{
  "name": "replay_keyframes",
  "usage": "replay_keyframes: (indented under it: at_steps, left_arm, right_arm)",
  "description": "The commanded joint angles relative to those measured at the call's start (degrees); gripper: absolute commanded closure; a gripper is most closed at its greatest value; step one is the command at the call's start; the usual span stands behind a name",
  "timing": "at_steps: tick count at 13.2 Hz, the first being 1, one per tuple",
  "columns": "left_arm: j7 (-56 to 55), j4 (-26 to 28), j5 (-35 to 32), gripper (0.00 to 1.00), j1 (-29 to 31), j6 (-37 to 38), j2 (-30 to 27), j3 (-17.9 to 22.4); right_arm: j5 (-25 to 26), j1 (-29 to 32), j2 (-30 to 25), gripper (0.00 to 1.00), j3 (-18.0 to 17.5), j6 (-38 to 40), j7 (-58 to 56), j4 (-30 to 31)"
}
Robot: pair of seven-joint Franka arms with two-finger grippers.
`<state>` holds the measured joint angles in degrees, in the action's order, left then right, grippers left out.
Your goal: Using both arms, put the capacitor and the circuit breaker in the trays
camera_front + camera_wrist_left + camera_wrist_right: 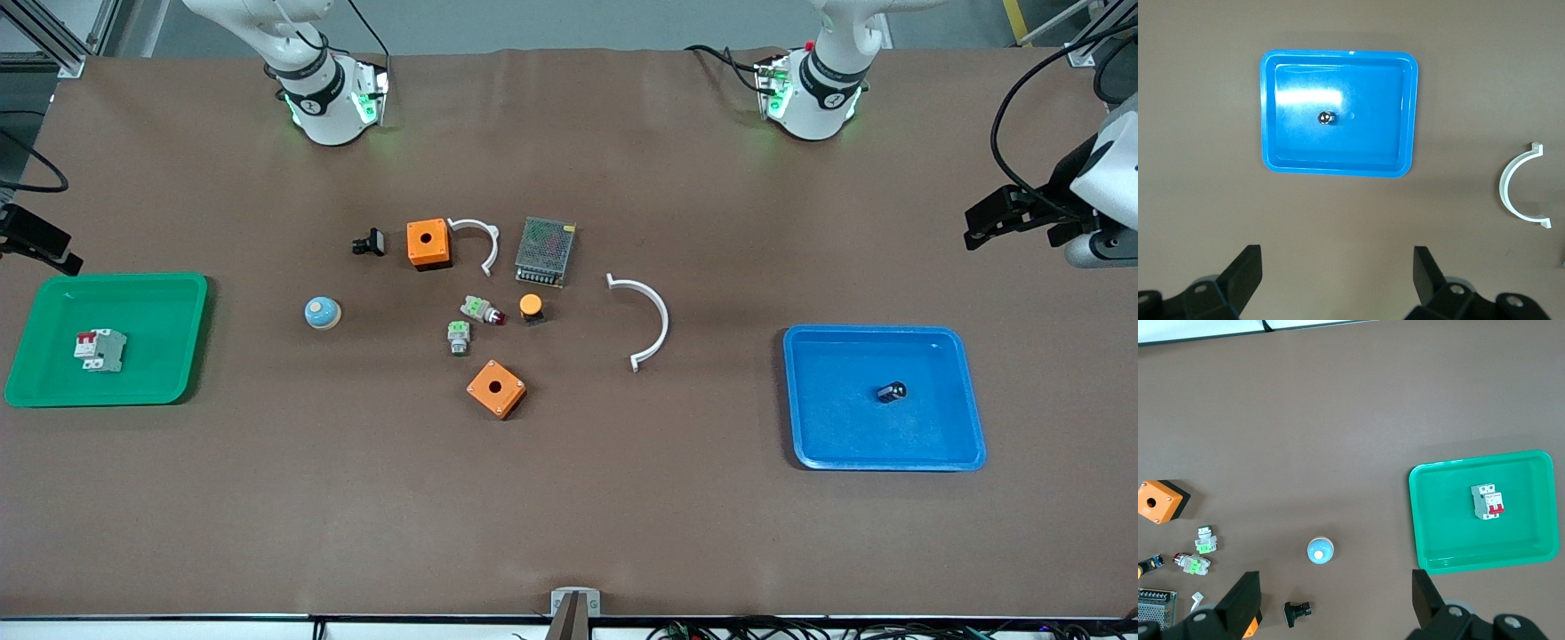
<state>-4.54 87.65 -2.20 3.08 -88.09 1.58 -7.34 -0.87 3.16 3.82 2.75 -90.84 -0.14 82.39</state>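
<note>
The capacitor [892,391], a tiny black cylinder with a shiny top, lies in the blue tray [889,462] toward the left arm's end; it also shows in the left wrist view [1326,118]. The circuit breaker [100,349], a white-grey block with red levers, lies in the green tray [107,397] toward the right arm's end, and shows in the right wrist view [1487,501]. My left gripper [1338,250] is open and empty, high over bare table beside the blue tray [1338,170]. My right gripper [1335,575] is open and empty, high over the table beside the green tray [1485,560].
In the table's middle lie two orange boxes [428,243] [496,388], a grey mesh power supply [545,252], two white arcs [647,320] [477,240], a blue dome [321,312], a black clip part [369,242], two grey-green push-buttons [480,310] [458,337] and an orange-capped button [531,307].
</note>
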Motion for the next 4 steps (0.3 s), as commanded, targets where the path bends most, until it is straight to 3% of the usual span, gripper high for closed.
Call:
replay_keyframes:
  at_steps: [1,4]
  left_arm:
    - [0.9,-1.1,0.2,0.00,-0.3,0.5,0.3,0.0]
    - [0.9,-1.1,0.2,0.00,-0.1,0.5,0.4,-0.1]
  right_arm:
    - [0.1,0.4,0.2,0.00,-0.2,0.9,0.0,-2.7]
    - [-0.1,0.4,0.2,0.00,-0.2,1.0,0.0,-2.8]
